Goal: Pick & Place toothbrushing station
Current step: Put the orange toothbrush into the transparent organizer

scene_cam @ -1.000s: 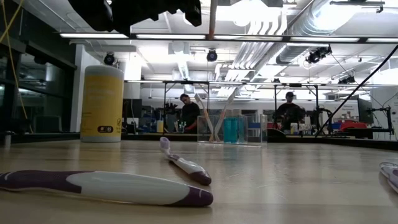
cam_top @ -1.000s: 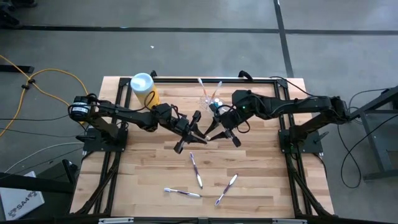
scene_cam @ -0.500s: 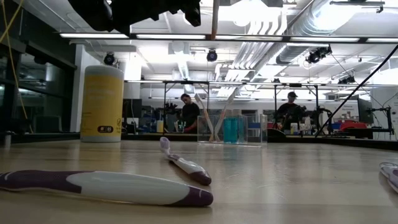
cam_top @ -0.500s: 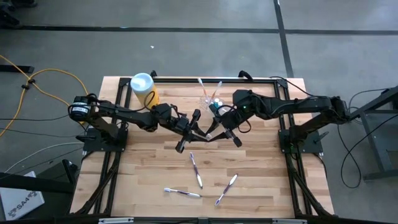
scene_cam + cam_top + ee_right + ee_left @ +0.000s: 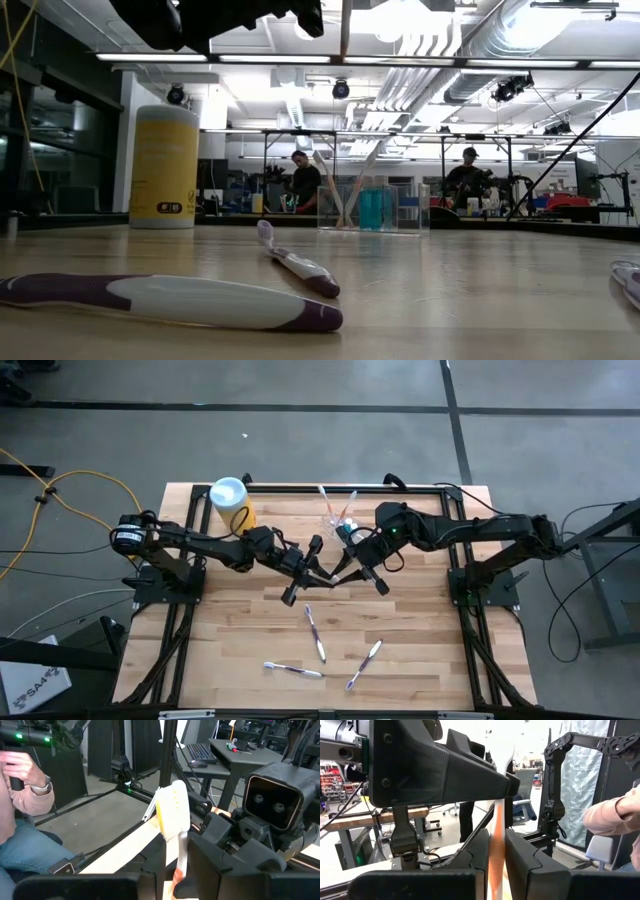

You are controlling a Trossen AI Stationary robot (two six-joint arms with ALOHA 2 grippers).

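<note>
The two arms meet above the middle of the wooden bench [image 5: 220,640], just in front of the toothbrushing station [image 5: 340,518], a clear holder cup standing near the bench's far edge with a few brushes leaning in it. In the low view the same cup [image 5: 372,208] stands upright, far back on the bench.

The left pincer [image 5: 312,570] and the right pincer [image 5: 352,567] face each other tip to tip, and one orange-and-white toothbrush [image 5: 331,580] runs between them. In the left wrist view, the left pincer [image 5: 495,870] is clamped on the orange handle [image 5: 496,855], its fingers [image 5: 475,855] pressing it from both sides. In the right wrist view, the brush's white and yellow head [image 5: 172,810] rises between the right pincer's fingers [image 5: 210,855], which sit close on the shaft [image 5: 183,850].

The yellow canister [image 5: 233,505] with a pale blue lid stands well to the station's left, near the far edge. Three purple-and-white toothbrushes lie flat nearer the front edge than the station: one [image 5: 315,632] just below the pincers, one [image 5: 292,670] further forward, one [image 5: 364,664] to its right.

A person's pink sleeve [image 5: 615,817] shows beyond the bench, and a hand [image 5: 20,767] in the right wrist view.
</note>
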